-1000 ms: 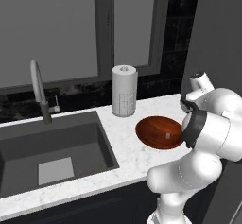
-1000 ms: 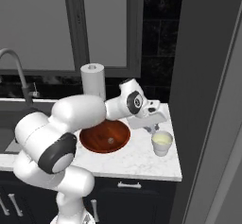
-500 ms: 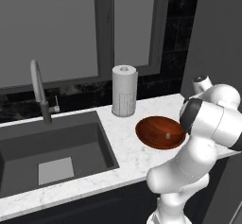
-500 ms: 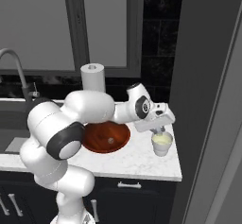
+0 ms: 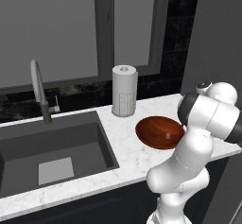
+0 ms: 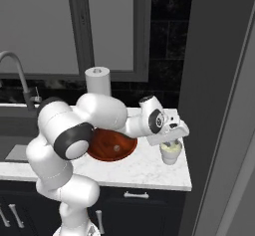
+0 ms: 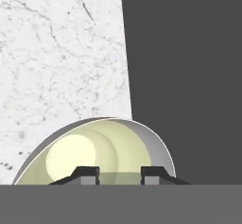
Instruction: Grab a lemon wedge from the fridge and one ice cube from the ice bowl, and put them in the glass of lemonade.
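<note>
While the gripper (image 6: 171, 144) hangs right over the glass of lemonade (image 6: 170, 153), its fingers (image 7: 86, 174) sit clearly apart at six o'clock in the hand view, and whether anything is pinched between them is impossible to make out. Beside it at nine o'clock, the arm covers part of the ice bowl (image 6: 112, 144), with one pale speck inside, maybe the ice cube (image 5: 168, 135).

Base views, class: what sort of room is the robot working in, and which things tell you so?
Most likely a kitchen: a sink with a tall faucet, a marble counter, and a paper-towel roll.
</note>
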